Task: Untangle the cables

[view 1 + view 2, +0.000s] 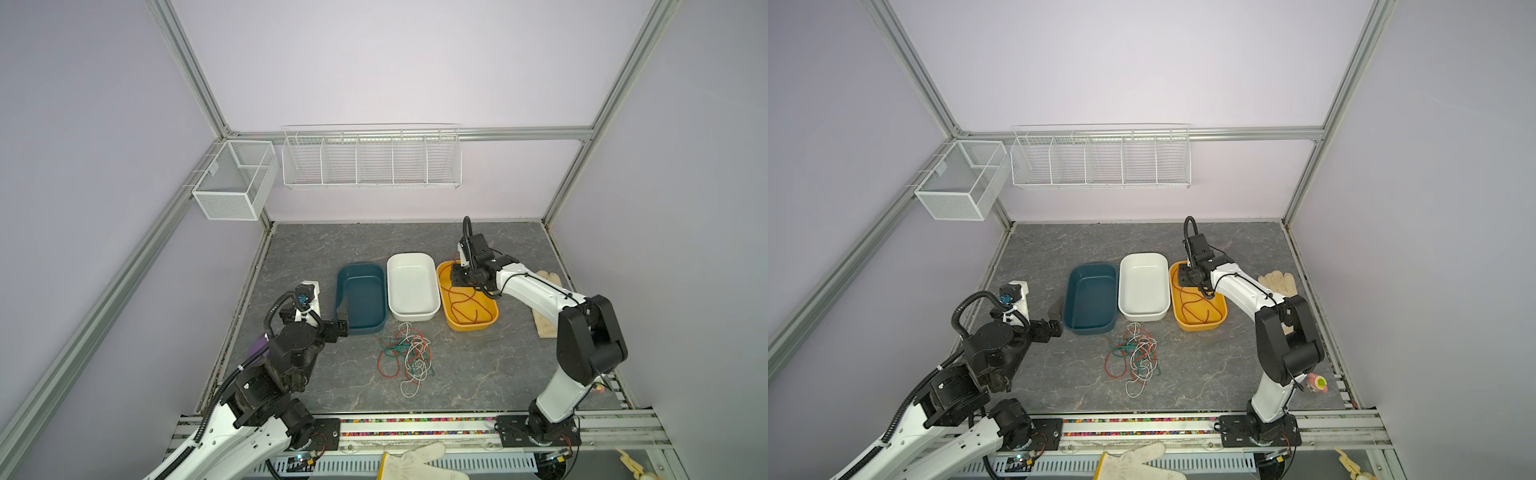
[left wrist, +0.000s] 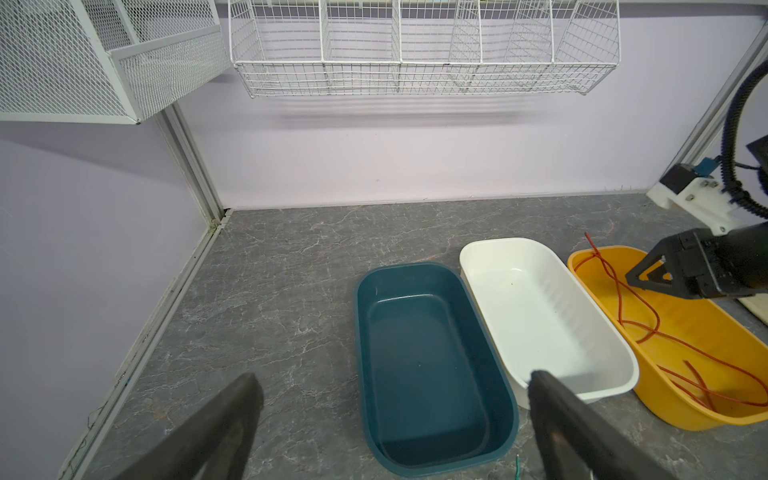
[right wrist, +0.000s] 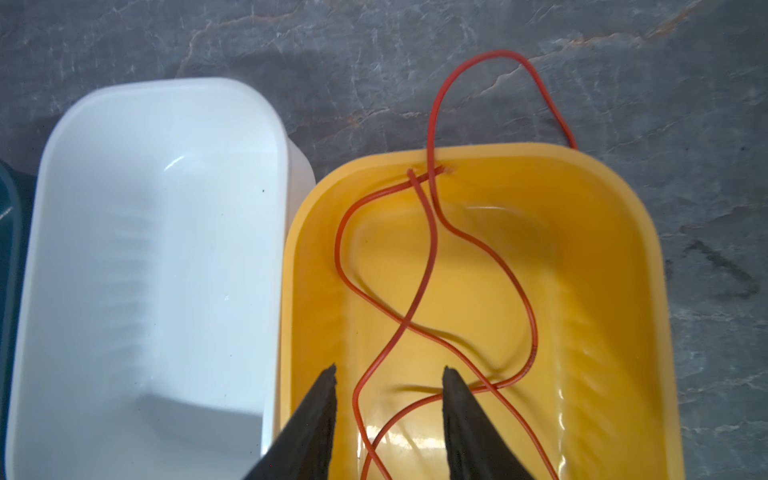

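A tangle of red-orange, dark green and white cables lies on the grey table in front of three trays. One red-orange cable lies loose in the yellow tray, and one of its loops hangs over the far rim. My right gripper hovers open over that tray's far end, with the cable lying below between its fingers, not pinched. My left gripper stands wide open and empty by the near left corner of the dark teal tray.
An empty white tray sits between the teal and yellow ones. A glove lies right of the yellow tray. Another glove lies at the front rail. Wire baskets hang on the back wall.
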`<state>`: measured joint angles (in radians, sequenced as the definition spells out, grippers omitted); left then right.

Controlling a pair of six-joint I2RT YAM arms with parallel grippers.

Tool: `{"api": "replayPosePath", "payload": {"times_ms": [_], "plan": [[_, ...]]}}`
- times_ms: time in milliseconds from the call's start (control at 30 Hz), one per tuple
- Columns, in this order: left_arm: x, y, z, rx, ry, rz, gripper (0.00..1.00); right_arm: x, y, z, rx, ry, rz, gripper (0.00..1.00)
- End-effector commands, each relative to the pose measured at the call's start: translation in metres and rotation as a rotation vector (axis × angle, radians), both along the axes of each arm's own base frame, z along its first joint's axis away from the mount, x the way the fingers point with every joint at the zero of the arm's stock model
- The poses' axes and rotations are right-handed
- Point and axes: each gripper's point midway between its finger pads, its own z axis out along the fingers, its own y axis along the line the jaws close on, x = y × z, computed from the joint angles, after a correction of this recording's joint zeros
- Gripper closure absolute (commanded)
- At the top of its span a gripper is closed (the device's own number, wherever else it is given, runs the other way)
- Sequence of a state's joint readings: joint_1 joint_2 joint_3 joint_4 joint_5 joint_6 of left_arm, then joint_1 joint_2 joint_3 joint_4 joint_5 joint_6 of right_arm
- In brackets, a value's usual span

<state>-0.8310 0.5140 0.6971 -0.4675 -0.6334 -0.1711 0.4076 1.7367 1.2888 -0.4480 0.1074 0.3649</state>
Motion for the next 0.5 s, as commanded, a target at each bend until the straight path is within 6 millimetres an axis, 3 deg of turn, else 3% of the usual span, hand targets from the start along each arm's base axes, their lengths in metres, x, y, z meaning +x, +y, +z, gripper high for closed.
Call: {"api": "replayPosePath", "payload": {"times_ms": [0,233,467], "plan": [[0.000,0.000,-0.001,0.004,-0.008,-0.003,0.01,0.007,-0.007,-0.003,-0.021,0.017,0.001,0.56],[0.001,-0.001,-0.002,0.007,-0.007,-0.006,0.01,0.033,-0.007,-0.014,-0.018,0.016,-0.006,0.58],[0.001,0.000,-0.002,0.008,-0.010,-0.005,0.01,0.048,-0.005,-0.028,0.020,0.038,-0.019,0.67]]}}
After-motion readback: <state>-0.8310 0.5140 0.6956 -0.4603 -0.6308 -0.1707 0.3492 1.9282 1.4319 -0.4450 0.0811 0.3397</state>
